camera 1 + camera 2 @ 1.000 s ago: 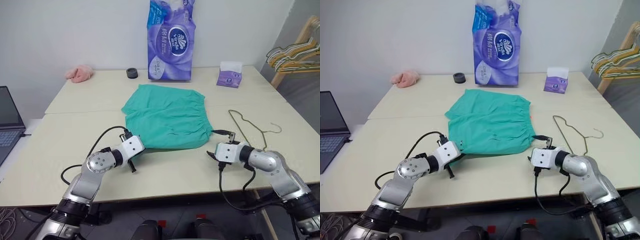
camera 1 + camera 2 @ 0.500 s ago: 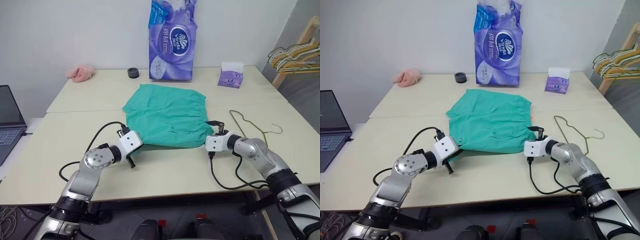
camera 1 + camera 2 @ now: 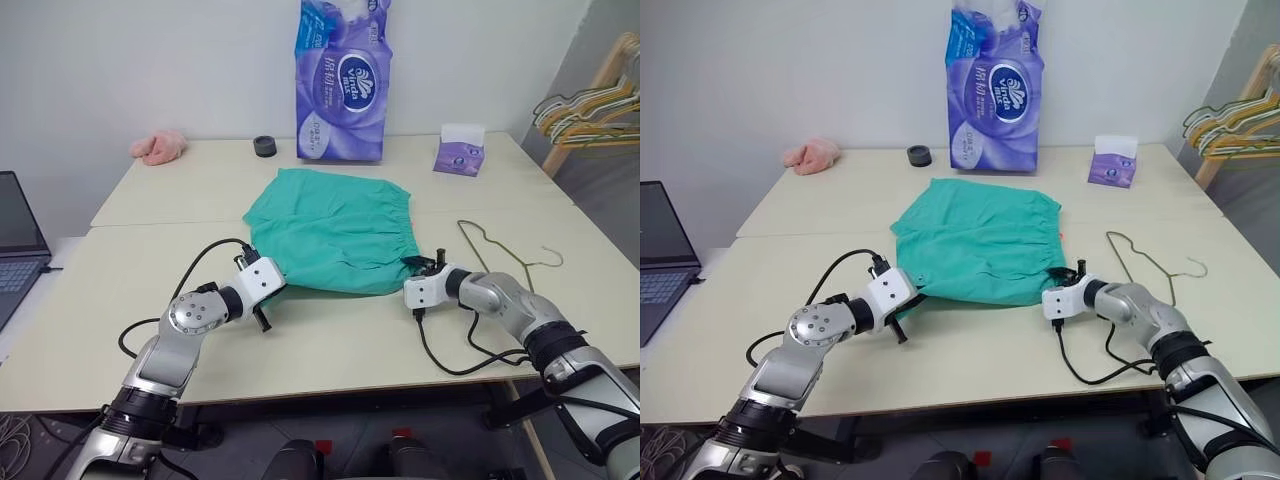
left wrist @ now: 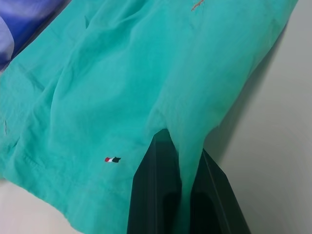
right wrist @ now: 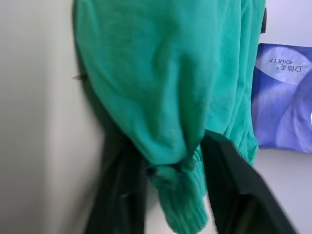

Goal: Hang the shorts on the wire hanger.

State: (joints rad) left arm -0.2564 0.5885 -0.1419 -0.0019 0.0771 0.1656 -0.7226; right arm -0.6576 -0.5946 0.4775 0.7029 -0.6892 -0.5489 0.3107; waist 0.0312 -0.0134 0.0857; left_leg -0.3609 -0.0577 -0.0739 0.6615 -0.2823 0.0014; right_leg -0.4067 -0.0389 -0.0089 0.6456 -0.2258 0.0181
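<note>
Only its fingertips hidden under cloth, the left gripper (image 4: 183,207) has its two black fingers pinched together on a fold at the near left corner of the shorts (image 3: 335,232), which lie spread mid-worktop (image 3: 150,260). From the head views that grip is hard to make out; the left wrist view shows the fold running between the fingers, plus a tiny striped tag. The right gripper (image 5: 170,190) sits at the near right corner of the shorts, and the right wrist view shows the gathered waistband bunched between its fingers, which are closing on it. The wire hanger (image 3: 500,252) lies flat toward the worktop's right edge, just beyond the right gripper, apart from the shorts. A purple tissue pack (image 3: 342,85) stands at the far edge.
</note>
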